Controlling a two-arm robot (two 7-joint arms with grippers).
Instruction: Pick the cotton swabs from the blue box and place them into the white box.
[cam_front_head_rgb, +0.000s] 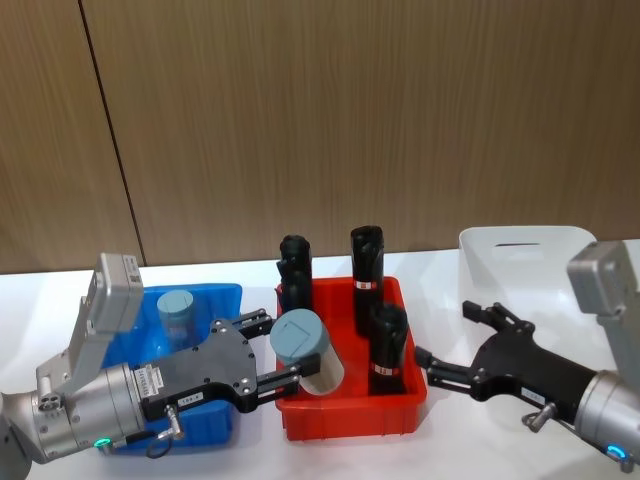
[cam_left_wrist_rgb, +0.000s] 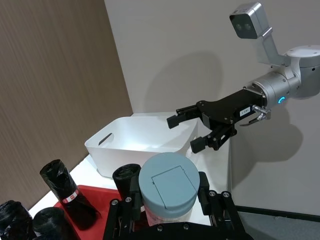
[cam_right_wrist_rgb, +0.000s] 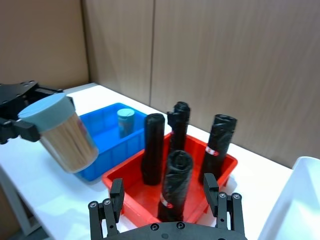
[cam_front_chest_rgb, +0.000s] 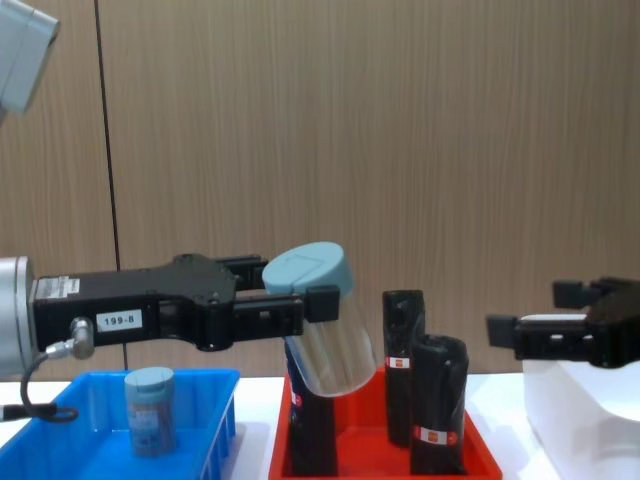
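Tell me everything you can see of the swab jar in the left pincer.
The jar is a clear plastic cylinder packed with swab sticks, capped by a pale grey-blue round lid with a flip flap. The left pincer is shut on it near the lid, holding it tilted in the air over the left front corner of the red tray. Nothing else seems to touch it.

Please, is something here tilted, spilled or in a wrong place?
Only the cotton swab jar in the left gripper is tilted, held in the air over the red tray. Nothing looks spilled or damaged.
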